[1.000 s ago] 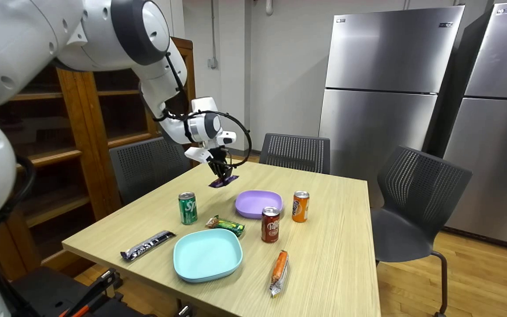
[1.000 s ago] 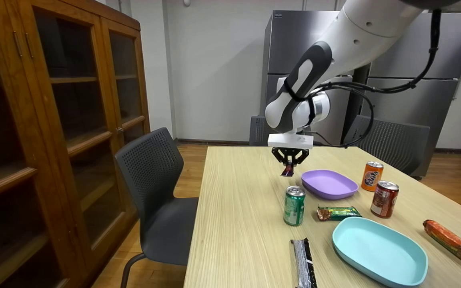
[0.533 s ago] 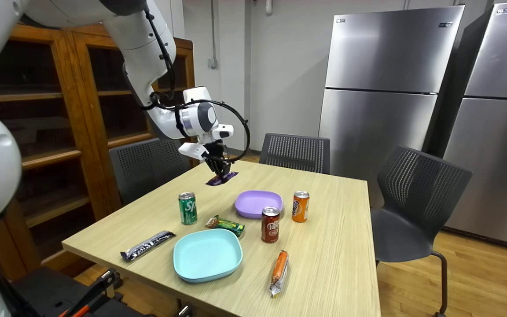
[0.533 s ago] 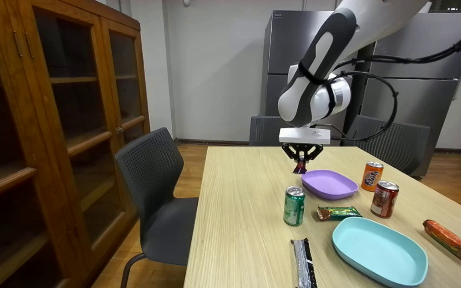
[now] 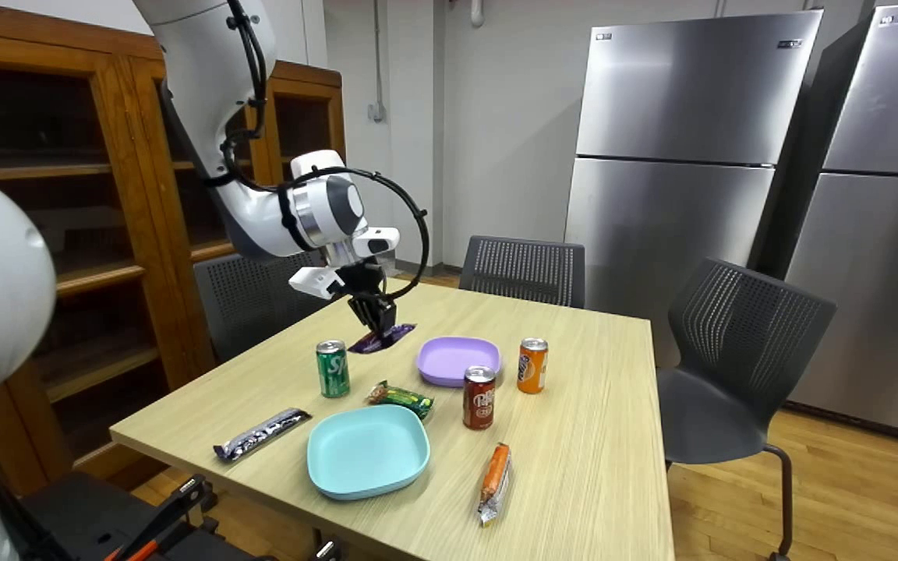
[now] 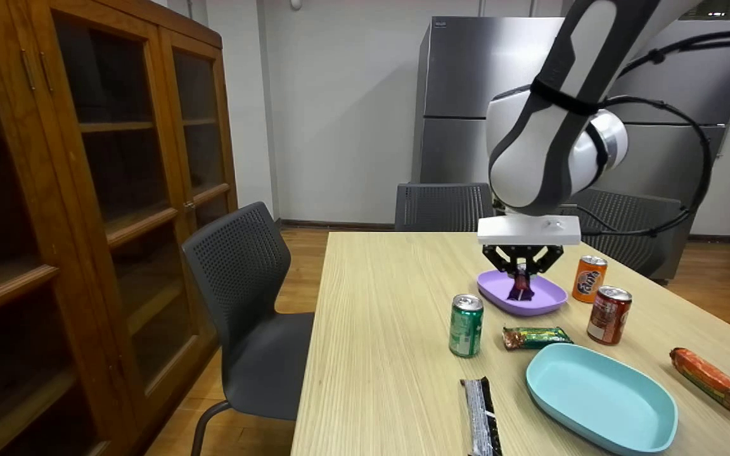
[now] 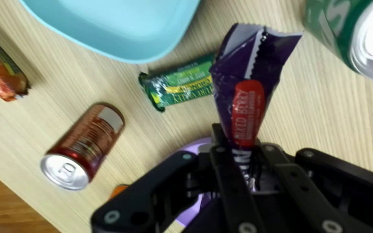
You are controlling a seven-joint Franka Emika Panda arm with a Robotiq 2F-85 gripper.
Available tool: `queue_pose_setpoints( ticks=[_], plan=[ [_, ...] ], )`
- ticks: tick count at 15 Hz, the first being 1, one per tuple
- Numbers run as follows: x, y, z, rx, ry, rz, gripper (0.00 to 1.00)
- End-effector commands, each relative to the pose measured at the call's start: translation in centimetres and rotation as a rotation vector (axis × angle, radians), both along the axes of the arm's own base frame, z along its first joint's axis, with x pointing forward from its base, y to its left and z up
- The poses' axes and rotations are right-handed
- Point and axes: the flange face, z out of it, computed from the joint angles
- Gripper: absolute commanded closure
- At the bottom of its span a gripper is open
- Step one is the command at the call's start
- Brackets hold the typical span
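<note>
My gripper (image 5: 380, 330) is shut on a purple wrapped bar (image 5: 383, 340), with a red "mixed berry" label (image 7: 248, 110) in the wrist view. The bar sticks out on both sides of the fingers, above the table. In an exterior view the gripper (image 6: 522, 271) and bar (image 6: 521, 292) overlap the purple plate (image 6: 501, 303). In the wrist view the plate is partly hidden behind the gripper (image 7: 240, 145). A green can (image 5: 333, 370) and a green wrapped bar (image 5: 404, 399) are close by. The green bar (image 7: 186, 81) lies beyond the held bar in the wrist view.
A teal plate (image 5: 368, 452), a dark red can (image 5: 479, 399), an orange can (image 5: 532, 366), an orange-red wrapped bar (image 5: 495, 483) and a silver-black bar (image 5: 262, 434) are on the table. Chairs (image 6: 244, 316) stand round it; a wooden cabinet (image 6: 99, 190) stands beyond one side.
The gripper, still holding the purple bar, has moved higher and nearer the cameras. It has gone rightward in an exterior view and now overlaps the purple plate there. Objects on the table have not moved.
</note>
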Motion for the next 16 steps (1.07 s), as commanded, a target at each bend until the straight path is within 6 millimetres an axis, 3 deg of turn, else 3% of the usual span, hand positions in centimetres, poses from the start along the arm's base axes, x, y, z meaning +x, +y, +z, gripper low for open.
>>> queue_pose_setpoints(
  ticks=[1,5,8,16],
  plan=[
    [-6.4,-0.5,0.9,-0.014,0.024,-0.030,0.96],
    [-10.5,-1.1,0.1,-0.061,0.065,-0.066,0.96],
    [-12.2,-1.4,-1.1,-0.083,0.092,-0.116,0.96],
    [-10.9,-1.8,-4.4,-0.114,0.122,-0.287,0.96]
  ],
)
